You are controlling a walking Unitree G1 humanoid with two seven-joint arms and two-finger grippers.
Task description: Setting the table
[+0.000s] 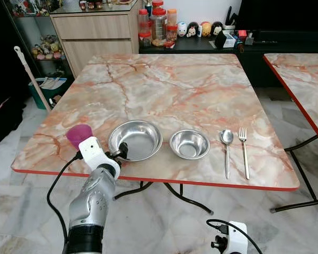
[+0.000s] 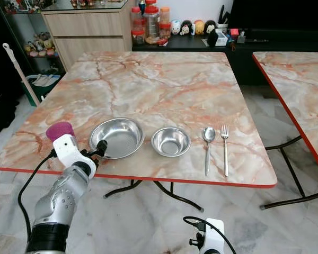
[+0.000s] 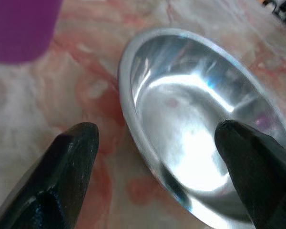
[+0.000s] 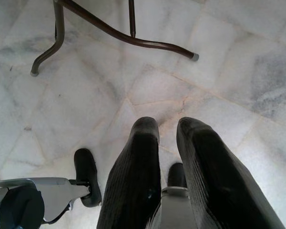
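Large steel bowl [image 1: 135, 140] sits near the front edge of the marble-patterned surface [image 1: 169, 84], toward my left, with a purple cup [image 1: 78, 135] just beside it on the outer side, a smaller steel bowl [image 1: 190, 144] on its other side, then a spoon [image 1: 226, 142] and fork [image 1: 244, 148] lying parallel. My left hand [image 3: 157, 162] is spread wide and holds nothing; one finger [image 3: 62, 176] is outside the bowl's near rim over the surface, the other over the basin, so the rim lies between them. My right hand [image 4: 169, 162] hangs idle over the tiled floor [image 4: 219, 71], fingers nearly together, empty. Risk, as I judge it: the rim is thin, rounded and polished, so closing on it could slip off or tip the bowl. A sideways nudge could knock the cup, which stands near the edge. Bowl: shallow, mirror-bright metal, hard. Surface: smooth, glossy, red-trimmed. Cup: matte, opaque.
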